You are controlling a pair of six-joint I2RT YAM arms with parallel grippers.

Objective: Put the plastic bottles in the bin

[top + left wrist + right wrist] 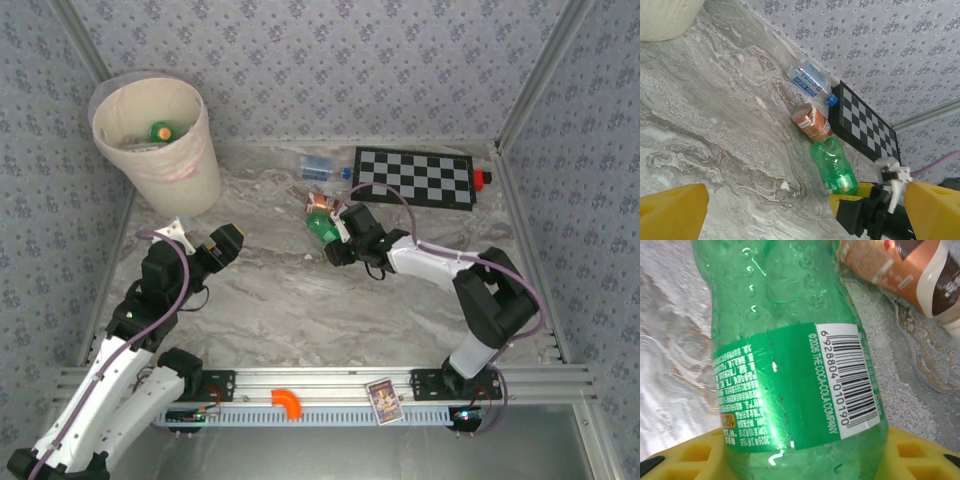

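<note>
A beige bin holding a discarded bottle stands just beyond the left fingers, which gape wide and empty above the marble counter. The right fingers clasp the labelled end of a green bottle just above the counter. Just past them lie an orange-labelled bottle and a blue-capped bottle, beside a checkerboard.

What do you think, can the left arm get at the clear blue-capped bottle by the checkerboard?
Probably yes. The left gripper is open, with bare table between it and the clear bottle. The orange bottle and the green bottle in the right gripper lie beside that path; reach is uncertain.
</note>
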